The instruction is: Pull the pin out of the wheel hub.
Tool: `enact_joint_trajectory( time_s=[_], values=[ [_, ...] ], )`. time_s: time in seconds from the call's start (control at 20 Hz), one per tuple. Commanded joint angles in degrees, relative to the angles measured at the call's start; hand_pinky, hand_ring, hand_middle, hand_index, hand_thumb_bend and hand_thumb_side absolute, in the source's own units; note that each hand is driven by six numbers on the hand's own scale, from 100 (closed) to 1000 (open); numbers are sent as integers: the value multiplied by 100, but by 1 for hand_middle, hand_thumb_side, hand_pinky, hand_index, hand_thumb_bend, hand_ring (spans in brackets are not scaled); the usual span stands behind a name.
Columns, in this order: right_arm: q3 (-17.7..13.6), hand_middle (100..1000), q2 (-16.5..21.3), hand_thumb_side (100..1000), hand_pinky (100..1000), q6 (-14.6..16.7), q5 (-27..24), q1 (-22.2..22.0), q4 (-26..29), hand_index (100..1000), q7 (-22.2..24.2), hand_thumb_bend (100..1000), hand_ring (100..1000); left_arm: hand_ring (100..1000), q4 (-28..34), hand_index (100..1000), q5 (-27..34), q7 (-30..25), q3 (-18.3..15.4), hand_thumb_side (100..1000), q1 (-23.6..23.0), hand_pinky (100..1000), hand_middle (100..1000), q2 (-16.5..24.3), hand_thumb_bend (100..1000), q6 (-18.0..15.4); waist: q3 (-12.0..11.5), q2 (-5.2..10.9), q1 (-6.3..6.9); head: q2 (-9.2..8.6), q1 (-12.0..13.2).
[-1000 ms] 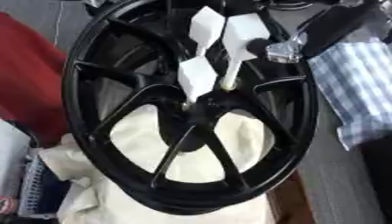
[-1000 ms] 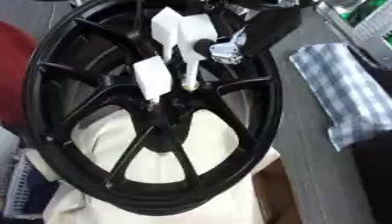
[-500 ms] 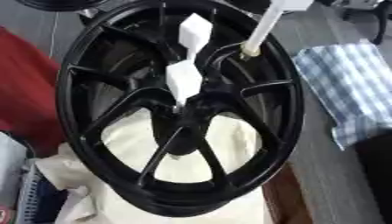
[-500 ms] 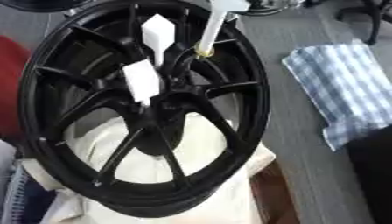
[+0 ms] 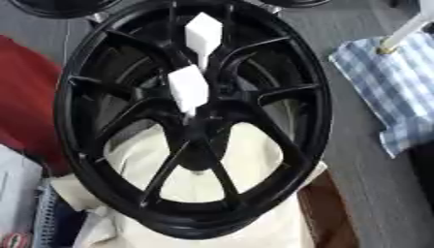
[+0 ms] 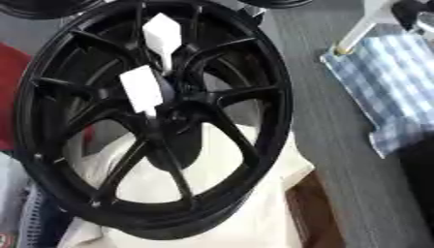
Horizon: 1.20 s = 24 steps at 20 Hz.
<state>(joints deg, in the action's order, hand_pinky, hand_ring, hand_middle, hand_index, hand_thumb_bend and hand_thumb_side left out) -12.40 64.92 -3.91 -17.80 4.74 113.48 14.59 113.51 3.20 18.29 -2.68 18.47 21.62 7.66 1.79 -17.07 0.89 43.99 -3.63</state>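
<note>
Wheel hub [image 5: 195, 121] on cream cloth [image 5: 254, 150], grey floor [image 5: 356, 174], checked cloth [image 5: 398, 92]

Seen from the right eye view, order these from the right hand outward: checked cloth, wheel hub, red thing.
1. checked cloth, right side, below the right hand.
2. wheel hub, centre.
3. red thing, left edge.

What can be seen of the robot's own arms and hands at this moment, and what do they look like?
Very little. Only a small black part of the right hand shows, in the top right corner of the right eye view, next to the white pin. No cables or markings can be made out, and nothing else of either arm shows.
</note>
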Motion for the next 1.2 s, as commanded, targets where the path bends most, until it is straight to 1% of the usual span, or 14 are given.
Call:
enact_joint_trajectory(
  time_s=[0.05, 0.1, 0.15, 0.2, 0.3, 0.35, 0.4, 0.45, 0.5, 0.6, 0.75, 1.1, 1.15, 1.2],
  values=[
    [-435, 338, -277, 271, 864, -14, 596, -404, 86, 522, -345, 100, 811, 505, 108, 688, -42, 61, -94, 601, 31, 683, 555, 116, 100, -17, 19, 59, 26, -91, 68],
    [-482, 350, -419, 277, 868, -79, 811, -554, 97, 534, -419, 100, 817, 505, 108, 688, -43, 71, -100, 601, 37, 683, 555, 112, 100, -22, 19, 54, 45, -89, 74],
    [-510, 406, -567, 319, 885, -143, 988, -677, 104, 594, -471, 100, 844, 505, 108, 688, -44, 77, -105, 601, 47, 684, 556, 105, 100, -28, 18, 48, 61, -91, 76],
    [-528, 437, -714, 331, 892, -207, 1139, -787, 108, 629, -501, 100, 857, 505, 108, 689, -45, 79, -107, 601, 54, 684, 556, 97, 100, -28, 14, 43, 74, -99, 77],
    [-529, 650, -972, 442, 951, -293, 1375, -961, 109, 812, -463, 100, 959, 505, 108, 688, -50, 83, -113, 599, 59, 684, 556, 91, 100, -27, 0, 31, 95, -129, 84],
    [-528, 752, -1090, 469, 992, -325, 1467, -1032, 102, 876, -397, 100, 1000, 505, 108, 688, -53, 88, -116, 599, 61, 684, 556, 90, 100, -29, -5, 25, 101, -141, 85],
    [-537, 795, -1202, 468, 1000, -367, 1547, -1098, 74, 896, -323, 100, 1000, 505, 108, 689, -55, 93, -119, 601, 65, 685, 556, 87, 100, -31, -8, 19, 108, -152, 92],
    [-551, 837, -1282, 418, 1000, -399, 1614, -1141, 47, 918, -254, 100, 1000, 505, 108, 689, -56, 96, -119, 604, 66, 685, 556, 85, 100, -34, -11, 15, 111, -158, 97],
    [-564, 846, -1357, 372, 1000, -437, 1667, -1184, 0, 926, -174, 100, 1000, 505, 108, 689, -55, 98, -119, 604, 66, 685, 556, 86, 100, -39, -12, 9, 113, -157, 100],
    [-600, 863, -1449, 100, 1000, -505, 1723, -1233, -73, 943, -49, 100, 1000, 505, 108, 689, -49, 106, -124, 601, 64, 685, 557, 84, 100, -39, -9, 2, 112, -143, 108],
    [-655, 871, -1500, 135, 1000, -625, 1765, -1267, -101, 947, -54, 100, 1000, 506, 108, 689, -42, 118, -126, 601, 58, 686, 557, 83, 100, -30, 7, 2, 100, -124, 113],
    [-644, 848, -1522, 100, 1000, -651, 1634, -1265, -1, 939, -105, 100, 1000, 505, 108, 689, -35, 126, -119, 604, 58, 686, 556, 87, 100, -20, 21, 16, 40, -132, 112],
    [-651, 814, -1526, 398, 1000, -630, 1575, -1249, 13, 922, -144, 100, 1000, 505, 108, 688, -35, 127, -119, 604, 57, 686, 556, 87, 100, -20, 21, 20, 31, -135, 118],
    [-658, 796, -1536, 506, 1000, -572, 1469, -1221, 56, 914, -251, 100, 1000, 505, 108, 688, -35, 126, -117, 604, 56, 686, 556, 87, 100, -18, 19, 25, 21, -134, 121]
  ],
)
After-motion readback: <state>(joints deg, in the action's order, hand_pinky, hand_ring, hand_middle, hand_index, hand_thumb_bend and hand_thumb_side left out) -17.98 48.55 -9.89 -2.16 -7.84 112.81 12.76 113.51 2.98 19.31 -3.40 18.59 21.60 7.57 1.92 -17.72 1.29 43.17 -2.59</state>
